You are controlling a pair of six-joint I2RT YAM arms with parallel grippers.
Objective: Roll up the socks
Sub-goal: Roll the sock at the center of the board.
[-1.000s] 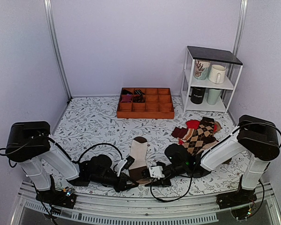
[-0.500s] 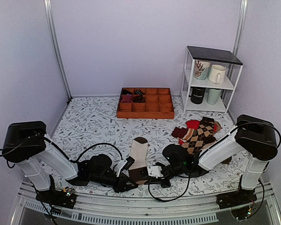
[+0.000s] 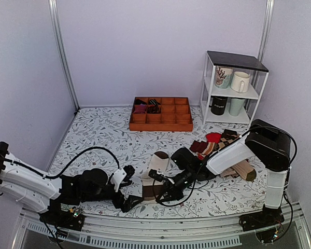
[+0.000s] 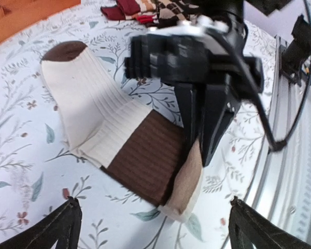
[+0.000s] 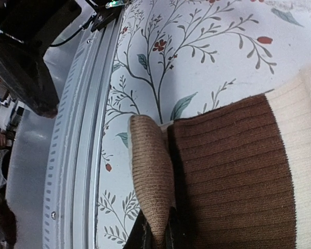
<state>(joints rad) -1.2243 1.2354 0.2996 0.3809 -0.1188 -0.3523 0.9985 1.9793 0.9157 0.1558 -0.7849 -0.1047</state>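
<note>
On the floral table (image 3: 103,135), the cream-and-brown socks (image 3: 156,165) lie flat near its front edge, toe pointing away. The right gripper (image 5: 156,234) is pinched tight on the tan cuff (image 5: 147,166), while the left gripper (image 4: 154,228) hangs spread wide just short of that cuff, holding nothing. My worry is that thin nip slipping off or lifting only one layer, and with nothing pinning them the socks just drag instead of rolling.

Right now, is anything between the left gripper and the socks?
Nothing visible. The open left gripper faces the socks across bare table. The right gripper is shut on the tan cuff, and its body hangs over that end, so a left approach to the cuff would likely crowd it.
</note>
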